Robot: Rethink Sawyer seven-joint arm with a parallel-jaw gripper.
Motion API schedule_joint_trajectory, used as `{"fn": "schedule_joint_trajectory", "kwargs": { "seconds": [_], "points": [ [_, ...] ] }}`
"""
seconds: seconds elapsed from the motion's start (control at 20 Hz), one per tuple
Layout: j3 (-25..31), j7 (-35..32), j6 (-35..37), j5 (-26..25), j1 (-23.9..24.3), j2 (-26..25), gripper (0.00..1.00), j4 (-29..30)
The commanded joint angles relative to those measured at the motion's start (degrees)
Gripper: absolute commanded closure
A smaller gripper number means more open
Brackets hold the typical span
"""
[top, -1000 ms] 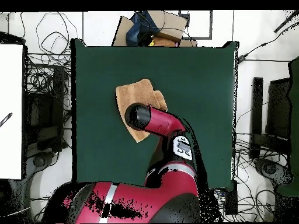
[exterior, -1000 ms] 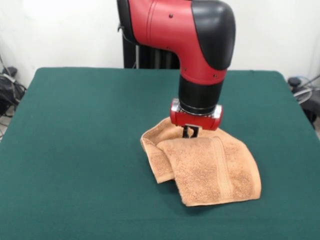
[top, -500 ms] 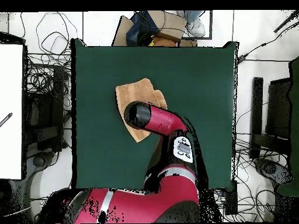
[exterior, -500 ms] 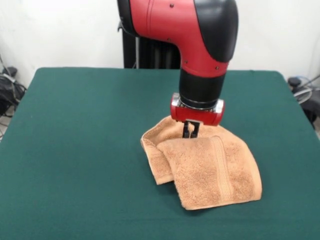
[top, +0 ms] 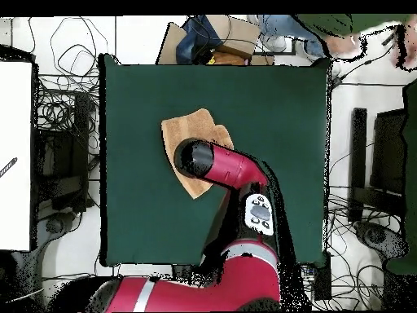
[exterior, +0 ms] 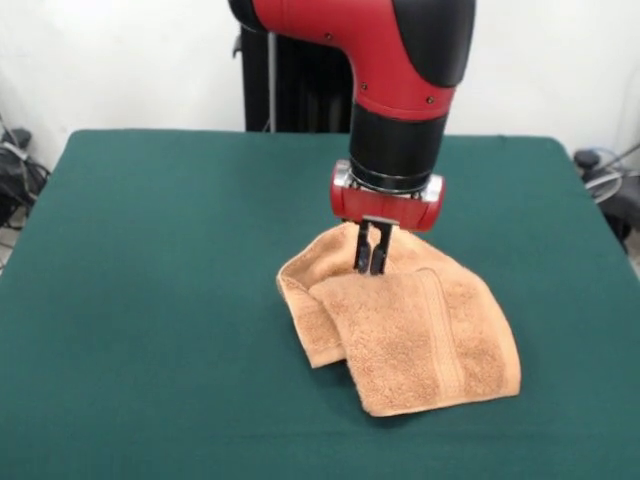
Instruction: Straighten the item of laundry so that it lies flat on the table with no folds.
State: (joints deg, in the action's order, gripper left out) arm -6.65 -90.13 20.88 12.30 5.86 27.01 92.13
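The worktop (exterior: 150, 300) is a broad dark green felt surface, rectangular in the overhead view (top: 269, 122), bare apart from one cloth.

The arm (exterior: 400, 60), red with black joint sections, comes down over the middle of the worktop; in the overhead view its black elbow cap and red link (top: 220, 167) cover part of the cloth. A red wrist collar sits just above the cloth in the front view.

The towel (exterior: 420, 335) is light orange-tan terry, lying right of centre in the front view and left of centre in the overhead view (top: 191, 130). It is not flat: it is doubled over, with a top layer spreading toward the near right corner and a thick rolled fold along its left side. One woven band stripe runs down the top layer. The far edge of the cloth shows behind the gripper in the front view.

The gripper (exterior: 370, 262) points straight down, its two dark fingers (exterior: 362, 250) close together, with only a thin gap between them, and their tips above the towel, in front of its far edge. They hold nothing and are rising clear of the cloth.

At the top right edge of the overhead view a person's green sleeve (top: 342, 24) shows, off the worktop.
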Motion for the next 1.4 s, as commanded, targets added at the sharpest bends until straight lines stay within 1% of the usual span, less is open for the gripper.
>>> {"fn": "schedule_joint_trajectory", "kwargs": {
  "seconds": [0.05, 0.25, 0.5, 0.65, 0.85, 1.0, 1.4],
  "points": [
    [1.5, -10.4, 4.9, 0.5, -0.8, 1.0, 1.0, 0.0],
    [1.3, -10.4, 5.6, 0.5, -0.8, 1.7, 1.0, 0.5],
    [2.2, -10.3, 3.6, 0.4, -0.1, 1.4, 1.0, 1.9],
    [2.3, -10.4, 2.5, 0.2, -0.1, 2.2, 1.0, 3.5],
    [2.2, -10.6, 2.9, 0.2, -0.3, 4.2, 1.0, 5.7],
    [2.5, -10.3, 2.5, 0.0, 0.0, 4.6, 1.0, 6.6],
    [3.5, -9.9, -1.3, -0.8, 1.0, 4.8, 1.0, 9.9]
  ]
}}
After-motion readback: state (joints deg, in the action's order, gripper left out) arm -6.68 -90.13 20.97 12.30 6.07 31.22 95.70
